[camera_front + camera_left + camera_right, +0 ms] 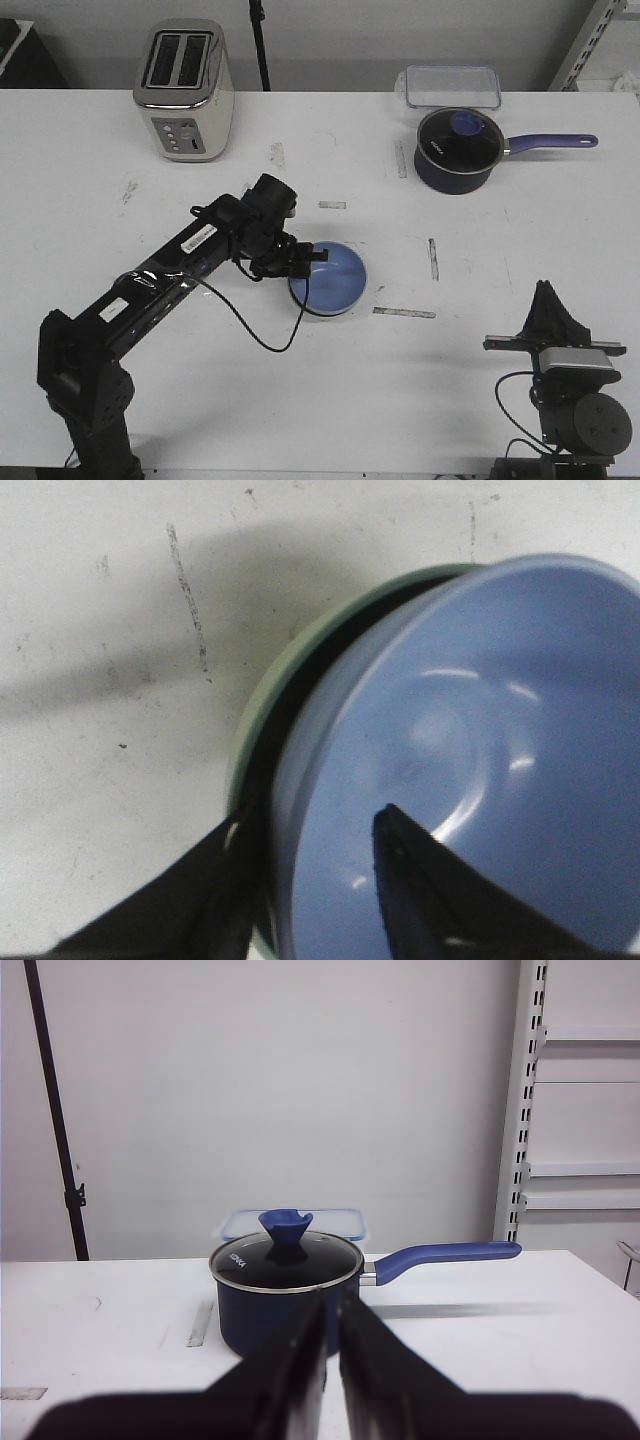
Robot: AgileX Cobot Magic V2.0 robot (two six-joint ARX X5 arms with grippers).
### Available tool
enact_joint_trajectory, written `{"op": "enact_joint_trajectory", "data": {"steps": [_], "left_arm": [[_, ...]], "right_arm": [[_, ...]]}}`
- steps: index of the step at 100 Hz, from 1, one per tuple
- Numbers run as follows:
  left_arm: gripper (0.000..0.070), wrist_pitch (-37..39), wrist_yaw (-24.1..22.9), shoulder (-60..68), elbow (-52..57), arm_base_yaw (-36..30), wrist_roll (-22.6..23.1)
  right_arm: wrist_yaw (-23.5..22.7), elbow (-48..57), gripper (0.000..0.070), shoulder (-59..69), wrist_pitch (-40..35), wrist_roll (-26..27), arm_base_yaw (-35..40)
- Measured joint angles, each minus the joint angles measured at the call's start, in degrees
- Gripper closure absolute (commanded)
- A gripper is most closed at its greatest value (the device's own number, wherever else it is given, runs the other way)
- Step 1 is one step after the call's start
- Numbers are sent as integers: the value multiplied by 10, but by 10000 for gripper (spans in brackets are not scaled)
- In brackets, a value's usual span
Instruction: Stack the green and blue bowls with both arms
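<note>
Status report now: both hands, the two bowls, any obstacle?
Left hand astride blue bowl rim, one finger inside, one outside. Blue bowl nested in green bowl. Right hand parked, shut, empty. Nothing in the way.

front: high, looking forward and down over the white table point(300, 400) | left wrist: close above the light blue smooth bowl point(480, 750), shared with front | right wrist: low, level, facing the dark blue long-handled saucepan point(285, 1290), shared with front

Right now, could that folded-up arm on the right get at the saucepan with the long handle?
Probably yes. The right arm sits folded with fingers nearly shut, facing the saucepan, and only bare table lies between them. It would have to stretch well forward, though.
</note>
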Motion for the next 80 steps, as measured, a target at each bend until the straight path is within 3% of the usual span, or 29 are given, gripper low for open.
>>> {"op": "enact_joint_trajectory", "data": {"steps": [40, 53, 65, 80], "left_arm": [[401, -2, 0, -53, 0, 0, -11], [414, 2, -21, -69, -1, 1, -15], [414, 37, -47, -110, -33, 10, -15], [426, 140, -60, -185, -121, 37, -15]], "right_arm": [[0, 0, 686, 0, 0, 0, 0], [0, 0, 686, 0, 0, 0, 0], [0, 0, 686, 0, 0, 0, 0], [0, 0, 686, 0, 0, 0, 0]]}}
